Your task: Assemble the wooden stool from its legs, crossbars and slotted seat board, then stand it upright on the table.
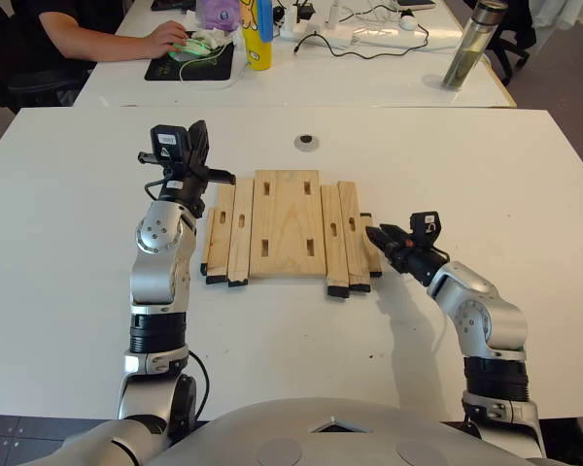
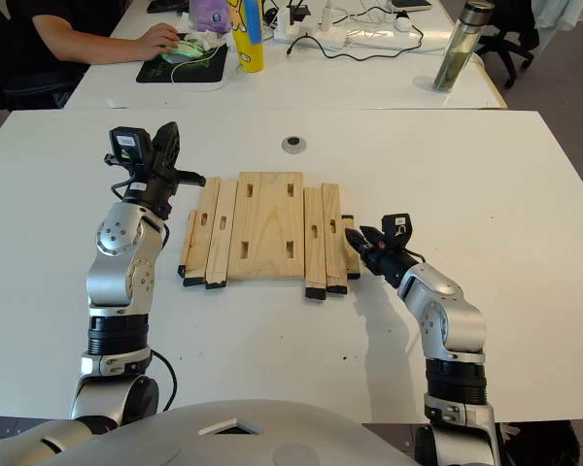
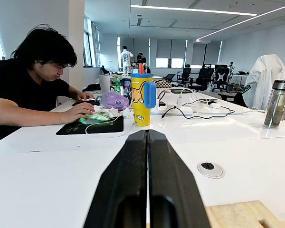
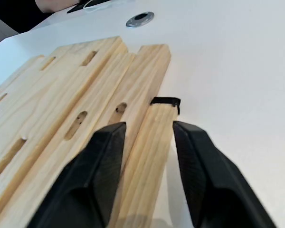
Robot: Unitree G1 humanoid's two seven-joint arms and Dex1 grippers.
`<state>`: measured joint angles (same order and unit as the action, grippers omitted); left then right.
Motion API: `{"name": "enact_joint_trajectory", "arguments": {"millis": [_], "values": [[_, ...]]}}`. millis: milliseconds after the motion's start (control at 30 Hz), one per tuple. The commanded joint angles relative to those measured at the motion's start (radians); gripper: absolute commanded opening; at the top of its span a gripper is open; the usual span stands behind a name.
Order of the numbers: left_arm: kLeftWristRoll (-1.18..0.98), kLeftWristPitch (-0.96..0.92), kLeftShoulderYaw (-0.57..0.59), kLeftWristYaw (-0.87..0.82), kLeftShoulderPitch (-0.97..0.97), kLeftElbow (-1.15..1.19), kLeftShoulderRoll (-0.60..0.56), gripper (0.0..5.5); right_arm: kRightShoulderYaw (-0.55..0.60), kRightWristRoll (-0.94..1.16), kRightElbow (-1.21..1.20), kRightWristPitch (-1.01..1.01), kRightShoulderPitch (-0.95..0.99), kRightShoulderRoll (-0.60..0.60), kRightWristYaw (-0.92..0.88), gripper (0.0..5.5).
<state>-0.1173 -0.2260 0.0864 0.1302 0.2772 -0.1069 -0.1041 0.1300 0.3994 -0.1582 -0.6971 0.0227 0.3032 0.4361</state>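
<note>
Bench (image 1: 486, 194): white and flat.
Middle of bench: slotted seat board (image 1: 287, 223), lying flat.
Toward left edge: left slats (image 1: 228, 231), two side by side, just beside the board.
Toward right edge: right slats (image 1: 342, 238), two side by side along the board; narrow bar (image 4: 154, 142) with a black end cap against the outer one.
Near far edge: round grommet (image 1: 309, 143), apart from the wood.

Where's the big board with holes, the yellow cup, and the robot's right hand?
Big board (image 1: 287, 221): left eye view, bare middle of the wood.
Yellow cup (image 3: 140, 107): left wrist view, middle of its side.
Right gripper (image 4: 146, 129): right wrist view, midway between its open fingertips.
</note>
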Motion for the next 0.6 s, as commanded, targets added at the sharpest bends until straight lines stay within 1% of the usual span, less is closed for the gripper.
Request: {"name": "enact_joint_trajectory", "arguments": {"millis": [33,167,333,467,600], "values": [[-0.005,-0.016,-0.006,-0.002,-0.011,-0.007,0.002,0.00,-0.033,-0.010,-0.027,-0.031,-0.003,0.034,0.010,2.47],[-0.006,-0.019,-0.009,-0.002,-0.017,-0.006,0.003,0.00,-0.032,-0.017,-0.013,-0.030,0.003,0.049,-0.005,2.47],[-0.007,-0.023,-0.014,-0.003,-0.031,-0.011,0.007,0.00,0.066,0.054,0.025,-0.062,0.027,0.014,-0.034,2.47],[-0.006,-0.024,-0.016,-0.005,-0.032,-0.012,0.009,0.00,0.019,0.023,0.026,-0.062,0.017,0.053,-0.008,2.47],[-0.005,-0.023,-0.016,-0.002,-0.029,-0.008,0.008,0.00,-0.025,0.018,0.016,-0.074,0.007,0.066,0.012,2.47]]}}
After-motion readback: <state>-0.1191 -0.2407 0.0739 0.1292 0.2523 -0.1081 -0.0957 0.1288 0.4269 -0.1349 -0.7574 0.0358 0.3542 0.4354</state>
